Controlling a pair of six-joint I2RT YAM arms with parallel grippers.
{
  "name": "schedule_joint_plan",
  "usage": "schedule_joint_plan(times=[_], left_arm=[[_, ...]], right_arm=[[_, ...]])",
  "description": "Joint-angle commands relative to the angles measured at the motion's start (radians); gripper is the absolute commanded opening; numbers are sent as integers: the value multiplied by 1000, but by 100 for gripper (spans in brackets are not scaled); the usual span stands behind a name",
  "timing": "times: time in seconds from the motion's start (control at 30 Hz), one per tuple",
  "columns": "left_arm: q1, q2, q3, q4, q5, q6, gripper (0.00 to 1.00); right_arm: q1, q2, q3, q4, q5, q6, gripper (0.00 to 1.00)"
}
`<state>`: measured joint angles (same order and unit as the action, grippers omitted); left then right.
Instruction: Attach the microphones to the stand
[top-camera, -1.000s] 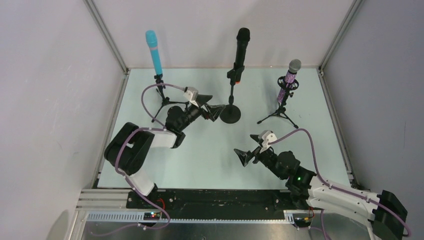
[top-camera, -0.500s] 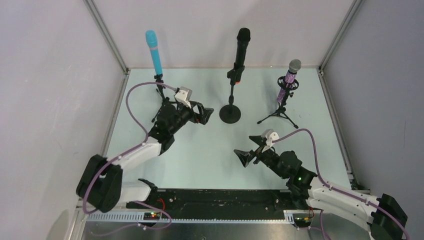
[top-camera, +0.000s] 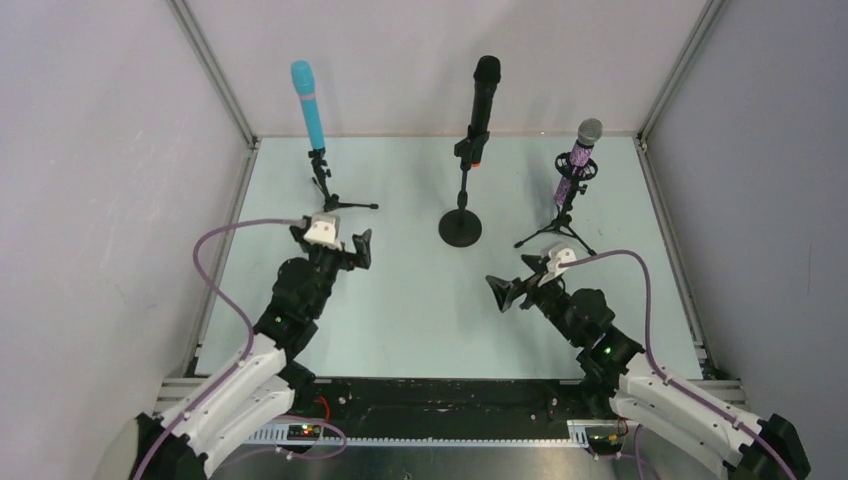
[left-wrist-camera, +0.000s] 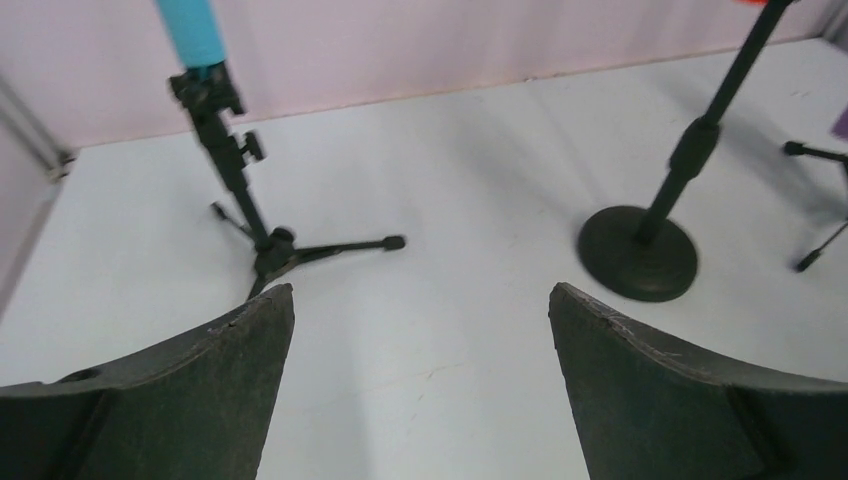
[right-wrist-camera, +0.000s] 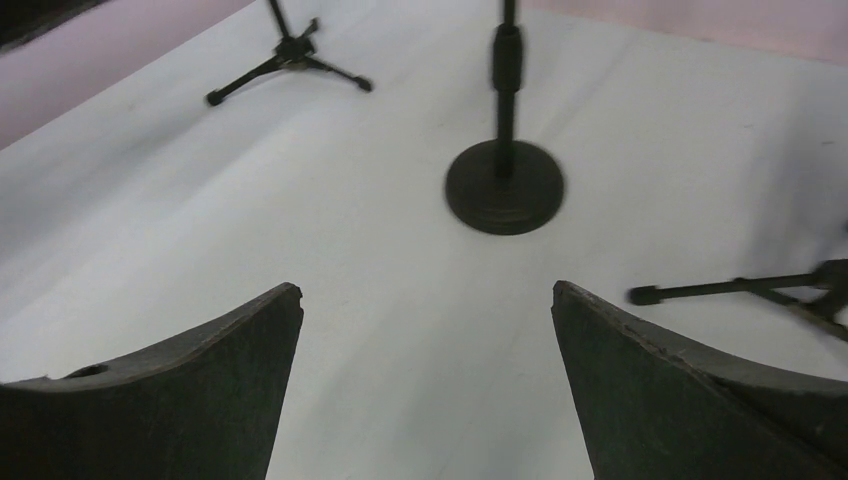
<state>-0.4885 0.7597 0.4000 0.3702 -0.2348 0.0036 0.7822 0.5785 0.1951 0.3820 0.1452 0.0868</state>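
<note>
Toppling is the risk: left end effector (top-camera: 335, 248), spread wide and empty, hangs near the tripod (top-camera: 325, 190) carrying the light blue microphone (top-camera: 308, 103). The black microphone (top-camera: 482, 95) stands clipped at centre. The right end effector (top-camera: 515, 280), equally open, could snag the tripod legs (top-camera: 560, 232) under the purple glitter microphone (top-camera: 574, 170).

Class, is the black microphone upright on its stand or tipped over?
Upright: the black microphone sits clipped on the round-based stand, head pointing up.

Even bright light, soft shadows (wrist views slightly blurred).
</note>
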Motion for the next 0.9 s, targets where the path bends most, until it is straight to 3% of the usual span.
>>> schedule_joint_plan(times=[0.0,0.1,0.3,0.4,0.67,0.87], left_arm=[[-1,-137,-99,-17,-139,85,100],[1,-201,-171,-17,-219,84,100],[9,-313,-275,-3,-319,135,100],[49,-324,-343,91,-304,152,100],[276,-146,-432,363,-61,93,100],[374,49,-408,551,54,76,100]], right_arm=[[-116,-59,88,-150,12,-51,99],[-244,-81,95,-203,-28,-47,99],[-637,-50,91,-242,-225,11,99],[-714,-2,68,-197,-239,0,99],[-720,23,-122,188,-89,-69,99],[-721,186,-193,468,-63,-83,99]])
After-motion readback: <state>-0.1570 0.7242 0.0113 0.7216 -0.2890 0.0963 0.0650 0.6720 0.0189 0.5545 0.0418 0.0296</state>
